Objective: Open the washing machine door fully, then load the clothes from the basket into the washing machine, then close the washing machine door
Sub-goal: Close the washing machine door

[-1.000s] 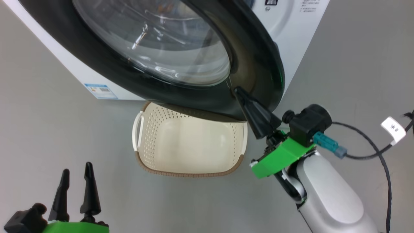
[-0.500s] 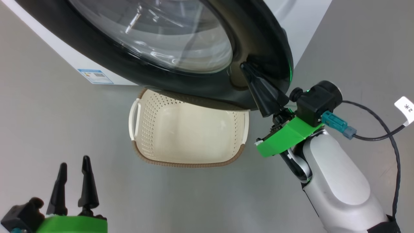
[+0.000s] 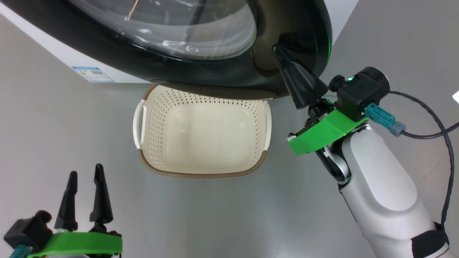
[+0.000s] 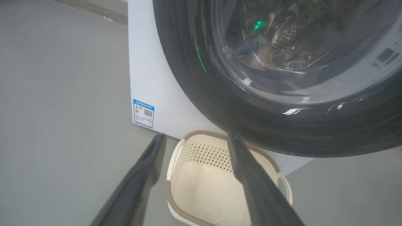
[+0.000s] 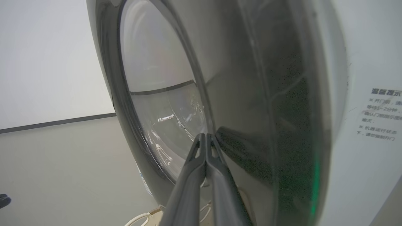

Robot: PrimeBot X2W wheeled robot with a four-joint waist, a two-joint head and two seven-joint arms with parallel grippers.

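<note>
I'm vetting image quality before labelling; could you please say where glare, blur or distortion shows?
Head view: white glare streaks on the washing machine door glass; the basket is sharp. Left wrist view: the left gripper, near the lens, is blurred; green glints on the glass. Right wrist view: wide-angle bowing of the door, green glow along its rim.

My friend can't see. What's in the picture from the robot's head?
The shut right gripper touches the black washing machine door. Below, an empty-looking cream basket sits on the floor; the open left gripper is lower left.
</note>
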